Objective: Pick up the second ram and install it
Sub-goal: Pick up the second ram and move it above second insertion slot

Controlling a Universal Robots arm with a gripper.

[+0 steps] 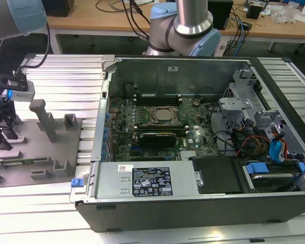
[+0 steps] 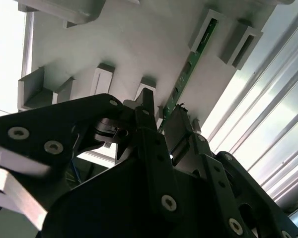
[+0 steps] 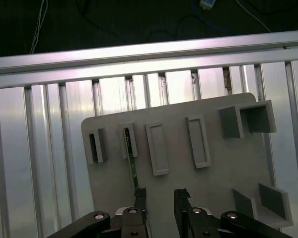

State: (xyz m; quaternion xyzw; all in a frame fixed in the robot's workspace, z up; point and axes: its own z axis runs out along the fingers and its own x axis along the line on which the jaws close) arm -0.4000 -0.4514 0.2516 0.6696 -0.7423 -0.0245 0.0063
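The second ram point(image 2: 187, 65) is a thin green stick standing on edge in a slot of the grey fixture plate point(image 3: 213, 178). In the first wrist view the ram point(image 3: 132, 161) runs from a slot block toward my fingers. My gripper point(image 3: 161, 194) is open just above the plate. One black finger point(image 3: 140, 197) is close to the stick's near end. In the second wrist view the gripper point(image 2: 161, 111) has its two fingers either side of that end, with a gap left. In the exterior view the gripper point(image 1: 2, 129) hangs over the plate at the exterior view's left.
The fixture plate point(image 1: 46, 152) carries several grey blocks and an upright post point(image 1: 43, 119). To its right stands the open computer case point(image 1: 193, 203) with the motherboard point(image 1: 157, 127) inside. Everything rests on a ribbed aluminium table point(image 1: 66, 76).
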